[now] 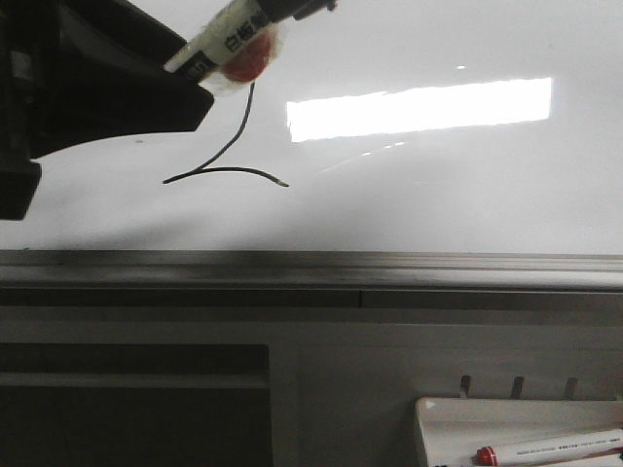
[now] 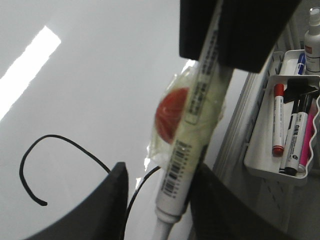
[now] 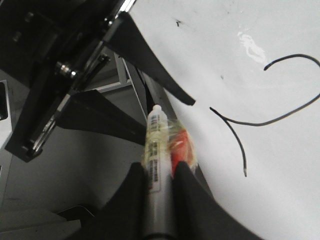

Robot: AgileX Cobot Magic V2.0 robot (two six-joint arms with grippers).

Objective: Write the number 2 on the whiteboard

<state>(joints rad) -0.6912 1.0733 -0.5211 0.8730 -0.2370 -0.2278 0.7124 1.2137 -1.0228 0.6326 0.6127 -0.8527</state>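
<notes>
Two tools meet one white barcode-labelled marker [image 1: 229,34]. Right tool [image 3: 159,172] clenches it; left tool [image 2: 161,167] spread loose. Slippage could smear the thin black digit 2 [image 1: 238,170] on the glossy whiteboard [image 1: 438,195]

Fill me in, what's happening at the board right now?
The right gripper is clamped on a white marker wrapped in tape with a red patch, held up against the whiteboard. The left gripper sits at the marker's other end with its fingers spread to either side of it. The number 2 looks fully drawn: curved top, diagonal and wavy base are all visible. Whether the tip is touching the board can't be seen.
</notes>
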